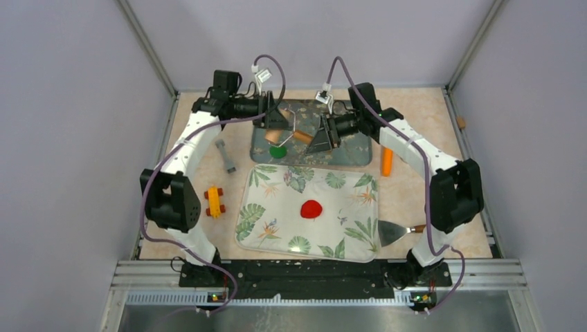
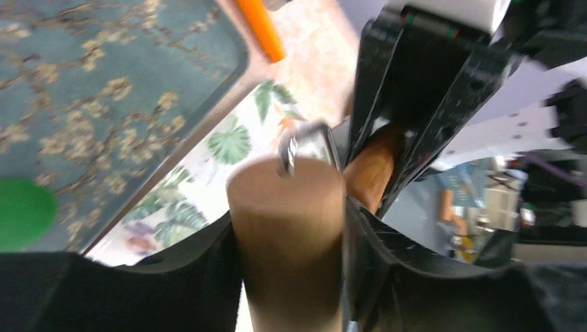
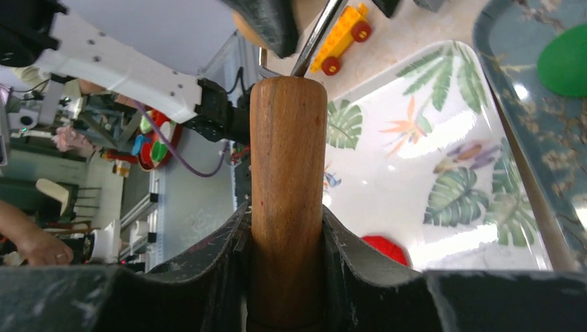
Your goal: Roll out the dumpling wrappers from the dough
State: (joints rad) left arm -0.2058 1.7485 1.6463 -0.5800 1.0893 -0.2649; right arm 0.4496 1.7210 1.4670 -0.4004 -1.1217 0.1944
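A small rolling pin with two wooden ends joined by a metal wire is held above the dark tray by my right gripper. My left gripper is open around one wooden end. My right gripper is shut on the other wooden end, which also shows in the left wrist view. The green wrapper lies flat on the dark tray just below the pin, and also shows in the left wrist view and the right wrist view. The red wrapper lies on the leaf-print tray, partly hidden in the right wrist view.
An orange cylinder lies right of the dark tray. A metal spatula rests at the leaf tray's right edge. A yellow toy car and a grey tool lie left of the trays.
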